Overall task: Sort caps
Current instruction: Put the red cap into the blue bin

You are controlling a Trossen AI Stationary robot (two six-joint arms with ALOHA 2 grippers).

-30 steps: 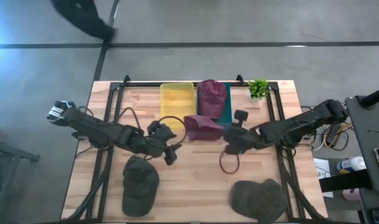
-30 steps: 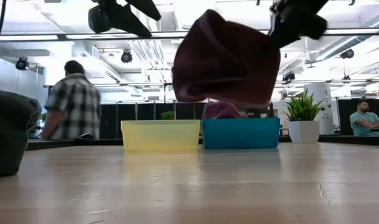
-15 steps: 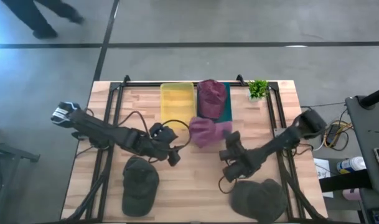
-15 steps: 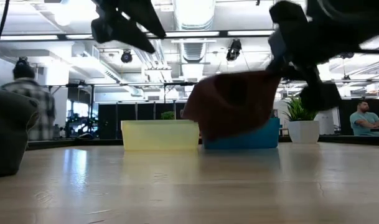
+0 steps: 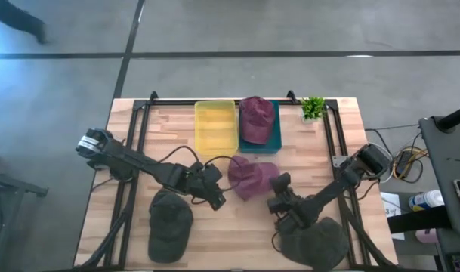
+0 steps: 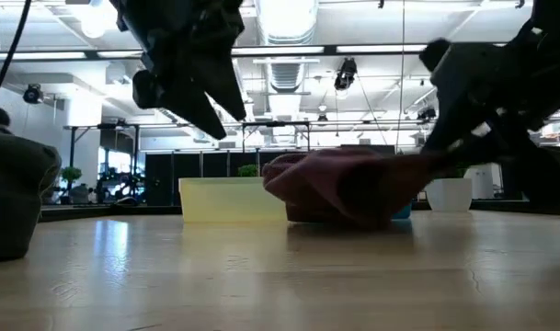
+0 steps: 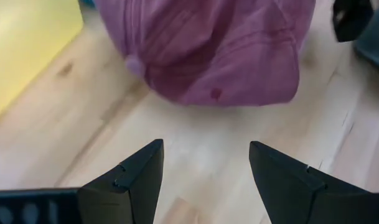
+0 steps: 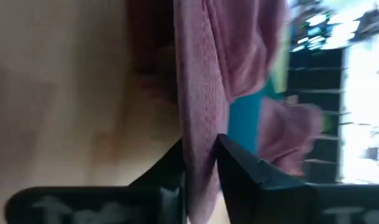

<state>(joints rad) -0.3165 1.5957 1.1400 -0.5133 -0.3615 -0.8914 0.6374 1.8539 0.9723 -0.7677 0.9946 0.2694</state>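
One maroon cap (image 5: 252,177) lies crown-up on the table just in front of the bins, and it shows across the upper part of the left wrist view (image 7: 208,50). A second maroon cap (image 5: 257,119) sits in the teal bin (image 5: 274,137). Two olive-grey caps rest on the near part of the table, one to the left (image 5: 170,223) and one to the right (image 5: 314,242). My right gripper (image 5: 278,185) is shut on the front maroon cap's right side. My left gripper (image 5: 214,195) hovers open just left of that cap, touching nothing. My right gripper pinches the maroon cap's fabric edge (image 8: 198,124) between its two fingers (image 8: 239,162), on the cap's right side. It comes in low from the table's near right. The cap rests on the table (image 6: 344,188); one layer or several, I cannot tell.
The yellow bin (image 5: 215,125) stands beside the teal bin at the far middle. A small potted plant (image 5: 313,107) sits at the far right. The near right olive cap lies under my right arm. Bare wood shows between the two olive caps.
My right gripper moved down and toward the near edge, keeping its hold. The maroon cap, which hung high above the table, came down with it and now lies on the wood. My left gripper shifted slightly toward the near edge and the cap.
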